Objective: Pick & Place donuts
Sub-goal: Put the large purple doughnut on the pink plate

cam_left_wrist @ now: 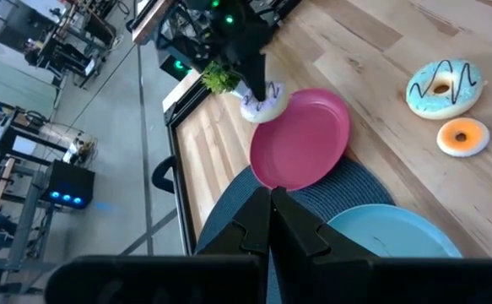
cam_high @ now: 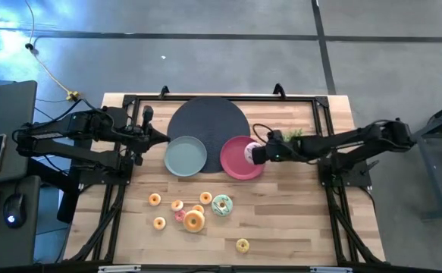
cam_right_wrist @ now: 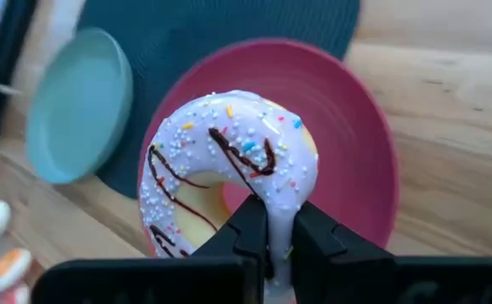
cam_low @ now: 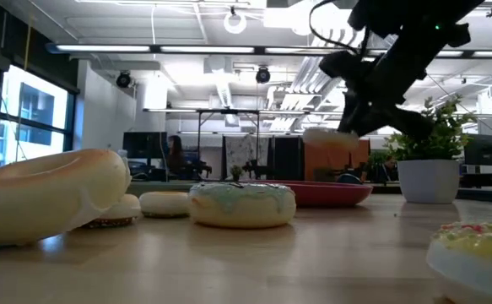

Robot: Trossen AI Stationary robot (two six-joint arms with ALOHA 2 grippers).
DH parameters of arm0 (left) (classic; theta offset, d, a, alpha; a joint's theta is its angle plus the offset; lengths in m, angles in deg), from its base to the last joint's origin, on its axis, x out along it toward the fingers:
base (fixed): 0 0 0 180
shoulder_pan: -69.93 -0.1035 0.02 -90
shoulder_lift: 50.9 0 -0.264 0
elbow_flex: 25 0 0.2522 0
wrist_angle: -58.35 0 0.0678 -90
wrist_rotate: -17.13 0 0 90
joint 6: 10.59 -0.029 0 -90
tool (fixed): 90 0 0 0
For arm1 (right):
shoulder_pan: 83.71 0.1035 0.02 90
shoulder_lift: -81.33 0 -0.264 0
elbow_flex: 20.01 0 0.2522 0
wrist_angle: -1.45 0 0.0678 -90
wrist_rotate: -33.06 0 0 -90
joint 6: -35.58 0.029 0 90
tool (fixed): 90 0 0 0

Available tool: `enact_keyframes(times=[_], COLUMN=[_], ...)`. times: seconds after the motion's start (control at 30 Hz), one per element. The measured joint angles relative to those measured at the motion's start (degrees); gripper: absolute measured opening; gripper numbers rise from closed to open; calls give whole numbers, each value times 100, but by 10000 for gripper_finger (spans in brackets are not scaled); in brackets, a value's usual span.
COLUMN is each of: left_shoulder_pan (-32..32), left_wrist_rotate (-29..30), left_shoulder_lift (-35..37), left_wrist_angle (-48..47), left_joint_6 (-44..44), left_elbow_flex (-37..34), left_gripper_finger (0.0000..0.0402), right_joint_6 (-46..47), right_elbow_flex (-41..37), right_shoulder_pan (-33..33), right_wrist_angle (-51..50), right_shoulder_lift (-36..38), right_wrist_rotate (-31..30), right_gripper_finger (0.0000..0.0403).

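Observation:
My right gripper (cam_high: 254, 154) is over the pink plate (cam_high: 236, 163), shut on a white-iced donut (cam_right_wrist: 229, 165) with chocolate drizzle and sprinkles; the left wrist view shows that donut (cam_left_wrist: 265, 105) above the plate's far-right rim. My left gripper (cam_high: 162, 137) is shut, waiting at the grey-green plate's (cam_high: 185, 155) far-left side. A mint-iced donut (cam_high: 221, 205), an orange donut (cam_high: 194, 221) and several tiny donuts lie on the table near the front. My right gripper pinches the white-iced donut's ring wall (cam_right_wrist: 278, 203) between its two fingers, one finger in the hole and one outside. The fingers come from the table's right. The donut is lifted clear above the pink plate, tilted with its icing toward the wrist camera.
A round dark mat (cam_high: 209, 121) lies under both plates. A small potted plant (cam_high: 295, 135) stands by the right arm. Black frame rails (cam_high: 323, 121) run along the table's edges. A tiny yellow donut (cam_high: 242, 245) lies alone near the front edge.

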Motion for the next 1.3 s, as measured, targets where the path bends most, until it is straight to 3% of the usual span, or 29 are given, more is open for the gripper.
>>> enact_keyframes(times=[0.13,0.5,0.8,1.03,1.3], left_shoulder_pan=[0,0,0,0,0], left_wrist_rotate=[0,-2,43,46,52], left_shoulder_lift=[0,0,0,0,0], left_wrist_angle=[-2,-4,-7,-7,-7], left_joint_6=[1,3,5,8,8], left_elbow_flex=[0,0,0,0,0], left_gripper_finger=[0,0,0,0,0], right_joint_6=[-37,41,-4,-150,-132], right_elbow_flex=[-9,-2,-2,-2,0], right_shoulder_pan=[2,48,63,89,261], right_wrist_angle=[83,776,772,643,118], right_shoulder_lift=[-400,-1042,-1079,-1079,-1079], right_wrist_rotate=[446,622,539,799,606], right_gripper_finger=[22,37,79,125,136])
